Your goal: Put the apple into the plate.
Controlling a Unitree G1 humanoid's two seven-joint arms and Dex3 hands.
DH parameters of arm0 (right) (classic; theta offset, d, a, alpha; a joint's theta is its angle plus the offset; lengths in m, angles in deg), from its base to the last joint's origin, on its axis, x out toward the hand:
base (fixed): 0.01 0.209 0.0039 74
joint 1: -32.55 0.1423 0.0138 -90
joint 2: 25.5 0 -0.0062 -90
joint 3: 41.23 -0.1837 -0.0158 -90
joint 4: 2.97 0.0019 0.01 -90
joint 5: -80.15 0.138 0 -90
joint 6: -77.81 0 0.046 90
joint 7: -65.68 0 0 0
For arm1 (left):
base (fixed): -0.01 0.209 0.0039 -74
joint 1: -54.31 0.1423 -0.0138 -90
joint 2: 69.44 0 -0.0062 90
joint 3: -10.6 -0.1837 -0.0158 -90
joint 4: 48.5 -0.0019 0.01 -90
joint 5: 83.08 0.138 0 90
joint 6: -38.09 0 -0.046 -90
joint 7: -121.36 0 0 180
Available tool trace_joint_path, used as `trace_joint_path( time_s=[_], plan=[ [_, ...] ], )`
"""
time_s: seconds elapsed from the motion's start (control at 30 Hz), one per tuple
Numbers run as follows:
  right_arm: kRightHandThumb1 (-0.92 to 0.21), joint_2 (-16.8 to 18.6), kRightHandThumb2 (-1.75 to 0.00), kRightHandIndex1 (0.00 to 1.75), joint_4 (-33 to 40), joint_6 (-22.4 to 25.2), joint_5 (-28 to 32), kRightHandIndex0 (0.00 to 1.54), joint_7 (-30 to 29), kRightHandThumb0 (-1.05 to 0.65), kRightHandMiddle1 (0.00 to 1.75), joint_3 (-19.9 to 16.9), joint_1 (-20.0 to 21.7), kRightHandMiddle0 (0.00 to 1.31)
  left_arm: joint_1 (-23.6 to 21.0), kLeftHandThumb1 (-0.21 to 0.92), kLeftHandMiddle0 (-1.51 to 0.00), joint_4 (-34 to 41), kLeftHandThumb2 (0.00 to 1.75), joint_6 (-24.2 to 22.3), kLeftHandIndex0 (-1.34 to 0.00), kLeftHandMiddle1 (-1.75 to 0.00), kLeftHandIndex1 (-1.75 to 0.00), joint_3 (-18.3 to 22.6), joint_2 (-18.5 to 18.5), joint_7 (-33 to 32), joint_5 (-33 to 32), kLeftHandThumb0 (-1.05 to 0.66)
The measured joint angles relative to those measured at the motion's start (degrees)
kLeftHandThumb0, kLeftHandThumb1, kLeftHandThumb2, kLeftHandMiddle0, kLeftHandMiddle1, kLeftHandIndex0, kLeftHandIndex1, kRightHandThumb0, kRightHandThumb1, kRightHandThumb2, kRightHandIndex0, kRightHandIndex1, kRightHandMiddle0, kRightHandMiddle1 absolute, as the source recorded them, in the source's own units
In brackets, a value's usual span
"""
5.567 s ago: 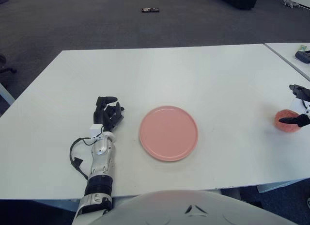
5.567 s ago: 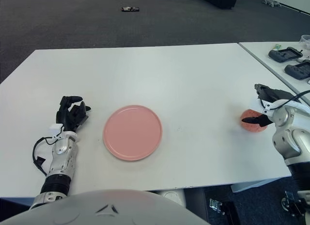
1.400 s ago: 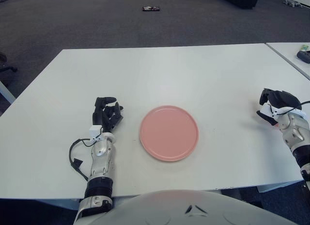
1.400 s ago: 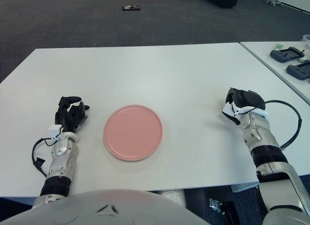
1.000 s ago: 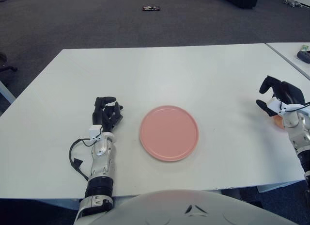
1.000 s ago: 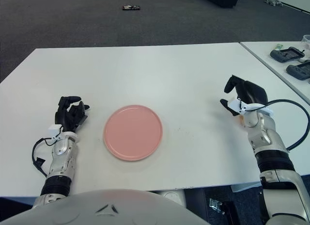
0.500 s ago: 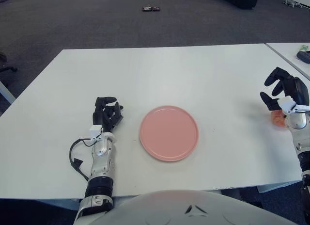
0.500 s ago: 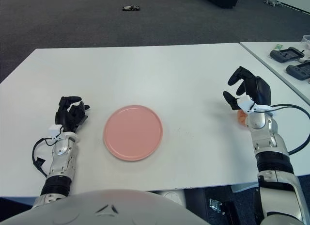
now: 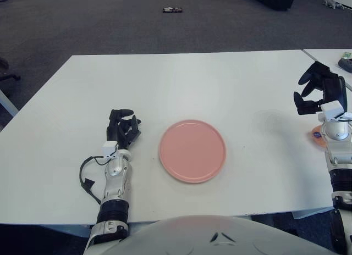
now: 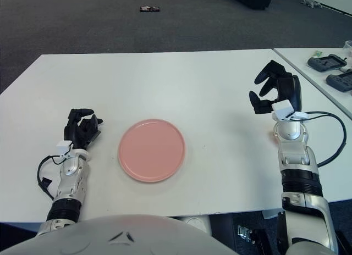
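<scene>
Change: since half a second ago the right hand (image 10: 275, 93) has risen off the apple (image 9: 317, 136) and now stands higher above the tabletop (image 9: 181, 84); the fruit, which it had covered, still lies partly hidden behind the wrist at the far right edge.
Robot body: a pale rounded shell (image 9: 220, 236) fills the near edge, between the two forearms.
Left hand: the left hand (image 9: 122, 128) shows at the near left, just left of the plate (image 9: 192, 150); its forearm runs from the near edge straight away from the robot, palm facing right, dark fingers (image 9: 120, 113) loosely curled and holding nothing. A black cable (image 9: 86, 175) loops beside the wrist.
Plate: pink, round, nothing in it, near the middle of the tabletop and slightly toward the near side.
Right forearm: it stands nearly upright from the near right edge, silver wrist above a ribbed black cuff, with a black cable (image 10: 334, 139) arcing off to the right.
Right hand: raised, well right of the plate, dark fingers (image 10: 264, 73) slightly apart and bent forward like a claw, gripping nothing.
Apple: orange-red, on the tabletop at the right, partly hidden behind the right wrist, well apart from the plate.
Far right: dark devices (image 10: 324, 61) lie on a second tabletop (image 10: 308, 54).
Floor: dark carpet (image 9: 110, 24) beyond, with a small object (image 9: 172, 10) lying on it.
</scene>
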Motion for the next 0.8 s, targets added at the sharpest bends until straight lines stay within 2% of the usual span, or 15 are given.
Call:
trace_joint_path(
  time_s=[0.27, 0.4, 0.47, 0.5, 0.53, 0.57, 0.6, 0.63, 0.67, 0.73, 0.77, 0.8],
  plan=[
    [0.05, -0.62, -1.68, 1.56, 3.82, 2.98, -2.75, 0.95, 3.07, 0.00, 1.75, -0.16, -2.10, 0.66, -0.06, 0.75, -0.51, -0.18, 0.77, 0.52, -0.30, -1.52, -1.75, 0.16, -0.30, 0.01, -0.68, -0.37],
    [-0.04, -2.90, -1.60, 1.66, 6.48, 5.84, -6.10, 0.83, 5.93, 0.00, 1.75, 0.15, -3.72, 0.59, -0.05, 0.75, -0.51, -0.15, 0.76, 0.49, -0.29, -1.51, -1.75, 0.20, -0.34, -0.01, -0.76, -0.37],
    [-0.25, -4.25, -1.36, 1.71, 7.79, 7.18, -7.31, 0.68, 7.77, 0.00, 1.65, 0.17, -4.32, 0.50, -0.03, 0.75, -0.50, -0.12, 0.76, 0.40, -0.29, -1.51, -1.75, 0.19, -0.36, -0.04, -0.74, -0.37],
    [-0.25, -5.17, -1.29, 1.69, 8.65, 8.11, -7.76, 0.43, 9.12, -0.14, 1.57, 0.16, -4.76, 0.32, -0.03, 0.76, -0.49, -0.09, 0.76, 0.32, -0.29, -1.50, -1.75, 0.17, -0.36, -0.08, -0.72, -0.37],
    [-0.25, -6.21, -1.27, 1.68, 9.81, 9.23, -8.27, 0.35, 10.51, -0.19, 1.54, 0.15, -5.39, 0.25, -0.03, 0.76, -0.49, -0.05, 0.76, 0.28, -0.29, -1.50, -1.75, 0.14, -0.35, -0.12, -0.69, -0.37],
    [-0.26, -7.35, -1.20, 1.46, 11.07, 10.32, -8.96, 0.22, 12.13, -0.31, 1.37, 0.05, -6.22, 0.16, -0.03, 0.76, -0.49, -0.01, 0.76, 0.27, -0.29, -1.50, -1.75, 0.10, -0.38, -0.15, -0.65, -0.37],
    [-0.27, -8.74, -1.17, 1.38, 12.37, 11.36, -9.41, 0.18, 13.83, -0.36, 1.31, -0.26, -7.36, 0.13, -0.03, 0.76, -0.49, 0.07, 0.76, 0.26, -0.29, -1.50, -1.75, 0.03, -0.42, -0.16, -0.62, -0.37],
    [-0.29, -10.33, -1.11, 1.18, 13.81, 12.50, -9.92, 0.11, 15.82, -0.44, 1.17, -0.79, -8.82, 0.08, -0.03, 0.76, -0.49, 0.14, 0.76, 0.25, -0.29, -1.50, -1.75, -0.05, -0.45, -0.17, -0.56, -0.37],
    [-0.31, -11.76, -1.05, 0.98, 14.80, 13.47, -10.34, 0.07, 17.46, -0.51, 1.04, -1.21, -10.03, 0.05, 0.02, 0.76, -0.49, 0.25, 0.76, 0.25, -0.29, -1.50, -1.75, -0.11, -0.48, -0.17, -0.51, -0.37],
    [-0.35, -14.27, -0.98, 0.70, 16.68, 15.57, -12.06, 0.04, 19.86, -0.61, 0.83, -2.18, -12.18, 0.03, 0.09, 0.76, -0.49, 0.37, 0.76, 0.22, -0.29, -1.50, -1.75, -0.11, -0.51, -0.17, -0.51, -0.37],
    [-0.40, -15.44, -0.93, 0.45, 17.51, 16.79, -13.07, 0.02, 20.81, -0.69, 0.62, -2.60, -13.17, 0.02, 0.16, 0.76, -0.49, 0.41, 0.76, 0.16, -0.29, -1.50, -1.75, -0.11, -0.50, -0.17, -0.51, -0.37],
    [-0.43, -16.38, -0.89, 0.29, 18.40, 18.15, -14.49, 0.01, 21.58, -0.74, 0.47, -2.95, -14.18, 0.01, 0.26, 0.76, -0.49, 0.46, 0.76, 0.13, -0.29, -1.50, -1.75, -0.06, -0.48, -0.17, -0.51, -0.37]
  ],
)
